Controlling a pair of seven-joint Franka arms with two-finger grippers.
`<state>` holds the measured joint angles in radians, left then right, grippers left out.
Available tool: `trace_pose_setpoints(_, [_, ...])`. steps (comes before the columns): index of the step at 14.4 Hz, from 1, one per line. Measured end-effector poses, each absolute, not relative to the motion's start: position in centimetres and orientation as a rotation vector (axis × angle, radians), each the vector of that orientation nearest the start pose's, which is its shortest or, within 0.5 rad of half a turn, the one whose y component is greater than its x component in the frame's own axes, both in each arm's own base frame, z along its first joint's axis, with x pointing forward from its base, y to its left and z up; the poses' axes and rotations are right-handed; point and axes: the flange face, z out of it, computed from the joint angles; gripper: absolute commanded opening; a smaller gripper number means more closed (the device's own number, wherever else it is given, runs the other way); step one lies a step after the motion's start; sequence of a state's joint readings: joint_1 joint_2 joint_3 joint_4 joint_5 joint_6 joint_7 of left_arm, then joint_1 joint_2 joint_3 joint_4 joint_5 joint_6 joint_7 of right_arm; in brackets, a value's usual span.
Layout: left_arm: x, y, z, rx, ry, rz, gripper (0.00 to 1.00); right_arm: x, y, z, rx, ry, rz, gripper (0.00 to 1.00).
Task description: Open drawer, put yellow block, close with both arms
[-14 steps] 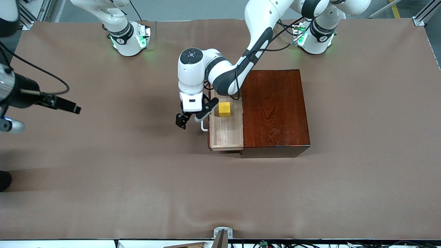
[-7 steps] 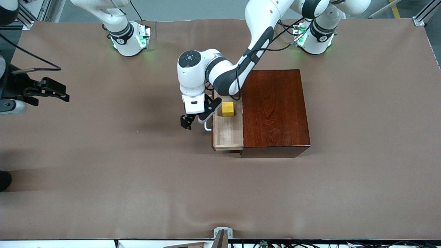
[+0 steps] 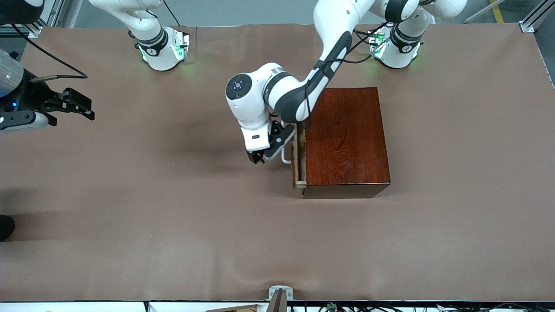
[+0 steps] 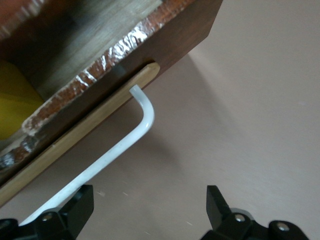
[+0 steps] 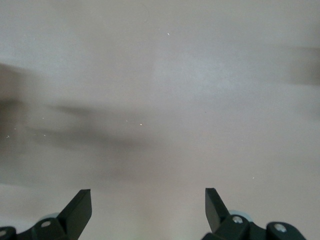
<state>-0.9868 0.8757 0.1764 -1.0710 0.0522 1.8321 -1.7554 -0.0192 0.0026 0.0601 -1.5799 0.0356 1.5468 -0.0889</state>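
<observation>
Nearest the front camera, only bare brown worktop [image 3: 277,242]. Farther up, a dark wooden box [image 3: 344,138] on the worktop, toward the left arm's end. Drawer [image 3: 298,161] almost shut, only a thin strip of pale wood showing outside the box on the side toward the right arm's end. White handle [image 3: 285,156] sticking out from the drawer front. In the left wrist view, yellow block [image 4: 14,107] glimpsed inside the drawer, mostly tucked under the box top; not visible in the front view.

Left claw [image 3: 259,157] low, right at the handle, fingers spread open with nothing between them; one fingertip [image 4: 75,210] touching or just beside the handle bar, cannot tell which. Left arm reaching down from its base across a corner of the box.

Right claw [image 3: 80,106] up in the air over bare worktop at the right arm's end, well apart from the box, fingers spread wide and empty, waiting.
</observation>
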Motion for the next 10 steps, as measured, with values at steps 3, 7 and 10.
trace_pose_setpoints(3, [49.2,-56.7,29.8,-2.644,-1.237,-0.197,1.0,55.3,2.1,61.7,-3.102,-0.192,0.042,1.0])
trace_pose_setpoints(7, [49.0,-56.5,29.9,-2.627,-1.233,-0.19,1.0,55.3,2.3,62.3,-3.11,-0.201,0.021,1.0])
trace_pose_setpoints(10, [49.1,-56.2,30.8,-2.621,-1.237,-0.19,1.0,55.3,2.3,62.8,-3.113,-0.202,0.003,1.0])
